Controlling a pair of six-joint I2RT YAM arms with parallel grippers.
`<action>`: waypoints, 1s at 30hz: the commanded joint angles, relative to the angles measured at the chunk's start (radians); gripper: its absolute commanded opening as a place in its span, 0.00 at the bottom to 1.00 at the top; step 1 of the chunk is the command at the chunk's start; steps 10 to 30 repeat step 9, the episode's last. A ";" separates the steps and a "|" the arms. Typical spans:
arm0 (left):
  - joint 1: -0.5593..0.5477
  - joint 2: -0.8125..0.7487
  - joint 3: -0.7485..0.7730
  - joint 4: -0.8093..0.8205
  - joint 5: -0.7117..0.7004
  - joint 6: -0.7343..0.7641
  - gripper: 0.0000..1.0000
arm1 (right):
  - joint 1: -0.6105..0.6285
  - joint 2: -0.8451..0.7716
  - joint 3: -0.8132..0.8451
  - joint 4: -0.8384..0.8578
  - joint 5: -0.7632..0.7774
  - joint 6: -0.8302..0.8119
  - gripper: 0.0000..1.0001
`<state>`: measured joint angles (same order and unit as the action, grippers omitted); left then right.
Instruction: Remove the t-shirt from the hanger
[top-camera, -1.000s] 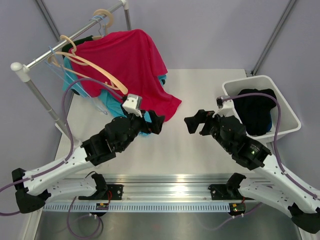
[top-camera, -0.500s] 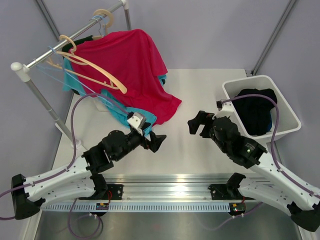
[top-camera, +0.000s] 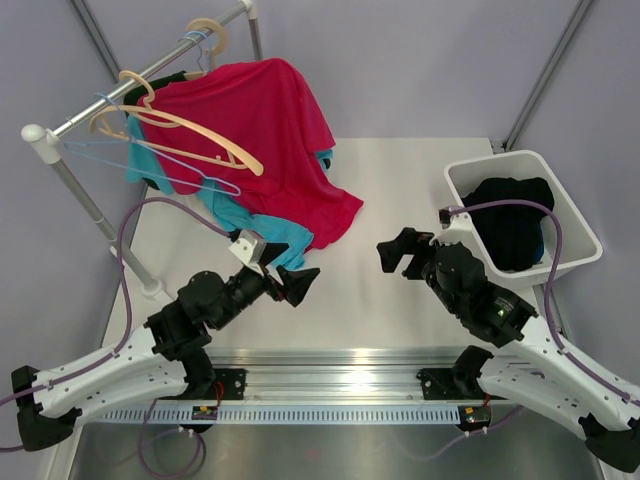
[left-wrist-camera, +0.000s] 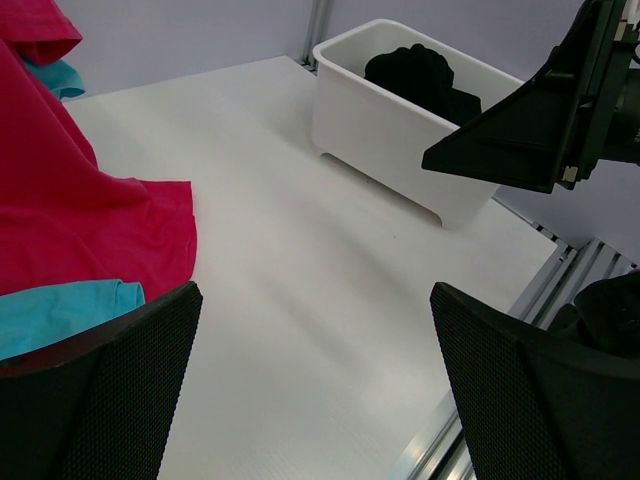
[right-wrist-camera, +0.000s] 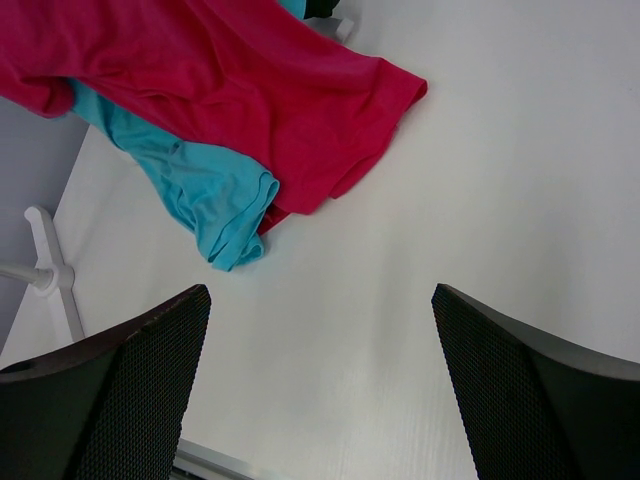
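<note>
Claws open and empty: the left claw (top-camera: 296, 282) hovers over the table (top-camera: 400, 180) with jaws spread wide, at 6 o'clock of the red t-shirt (top-camera: 265, 120). The right claw (top-camera: 394, 256), equally agape, hangs at 4 o'clock of it, and neither touches cloth. Viewed from above, the t-shirt hangs from the rail (top-camera: 80, 113) at 11 o'clock of the table, with its lower hem spilled onto the tabletop. Which hanger carries it cannot be told.

Hazards, as judged from this layout:
- A teal garment's end lies over the red hem and sticks out at its 6 o'clock edge, so a low pinch there could take both layers.
- A bare wooden hanger (top-camera: 200, 140) lies across the shirt's 9 o'clock side, with a blue wire hanger (top-camera: 236, 187) just below it. Either could snag and ride along.
- A straight tug toward 6 o'clock might drag the hanger along the rail or tip the stand rather than free the collar.

Surroundings: a white bin (top-camera: 485, 162) holding a black garment (top-camera: 512, 220) sits at 3 o'clock, well apart from the shirt. Bare table lies between claws and hem, and nothing blocks the reach.
</note>
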<state>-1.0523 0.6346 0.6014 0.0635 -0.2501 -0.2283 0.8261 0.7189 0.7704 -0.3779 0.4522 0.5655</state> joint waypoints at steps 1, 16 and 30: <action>-0.003 -0.013 0.003 0.027 -0.028 0.003 0.99 | 0.001 -0.001 -0.005 0.053 0.017 -0.016 1.00; -0.003 -0.027 -0.003 0.024 -0.037 0.003 0.99 | 0.002 0.005 0.000 0.056 0.002 -0.007 1.00; -0.003 -0.027 -0.003 0.024 -0.037 0.003 0.99 | 0.002 0.005 0.000 0.056 0.002 -0.007 1.00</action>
